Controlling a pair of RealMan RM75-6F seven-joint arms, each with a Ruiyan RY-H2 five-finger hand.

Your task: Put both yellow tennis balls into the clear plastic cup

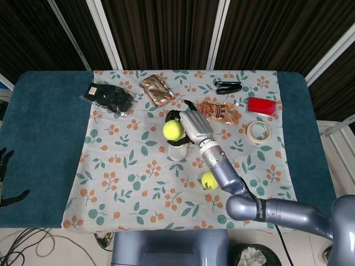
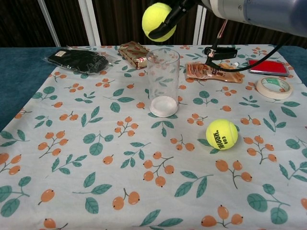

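At centre frame, the right hand [image 1: 191,125] grips one yellow tennis ball [image 1: 173,129], holding it in the air over the clear plastic cup [image 2: 163,82], which stands upright on the floral cloth [image 2: 96,158] of the desk. Its arm reaches in from the lower right. Lower right of the cup, a second tennis ball [image 2: 222,134] lies on the cloth. Only dark fingertips of the left hand [image 1: 5,158] show at the left edge; it is open.

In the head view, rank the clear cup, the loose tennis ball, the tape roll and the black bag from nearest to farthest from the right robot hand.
From the right robot hand, which holds a tennis ball:
1. Clear cup, just below it.
2. Loose tennis ball, toward the table's front edge.
3. Tape roll, off to the right.
4. Black bag, far back left.
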